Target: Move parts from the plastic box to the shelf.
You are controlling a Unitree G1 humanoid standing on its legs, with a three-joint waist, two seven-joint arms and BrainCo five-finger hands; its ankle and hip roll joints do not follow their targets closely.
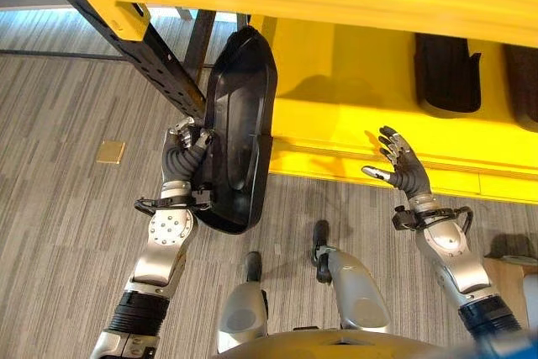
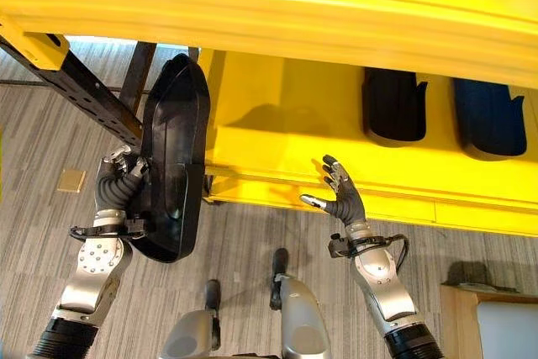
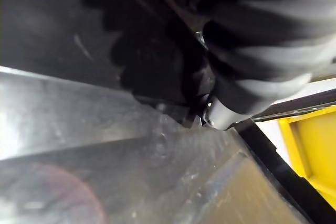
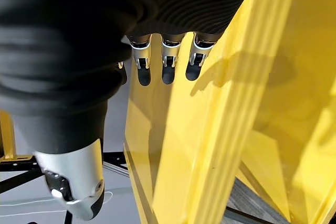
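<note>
Glossy black plastic part [image 1: 239, 136], smooth yellow shelf [image 1: 353, 98], wood-grain floor [image 1: 59, 208]

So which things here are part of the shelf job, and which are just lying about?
Job:
- black part, gripped by the left hand
- yellow shelf
- two black parts already on the shelf
- right hand, open

Lying about:
- tan floor plate

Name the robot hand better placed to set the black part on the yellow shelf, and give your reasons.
Left. The left robot hand already grips the black part, whose top end lies at the yellow shelf. The right robot hand is open and empty, off to the side by the shelf's front edge.
</note>
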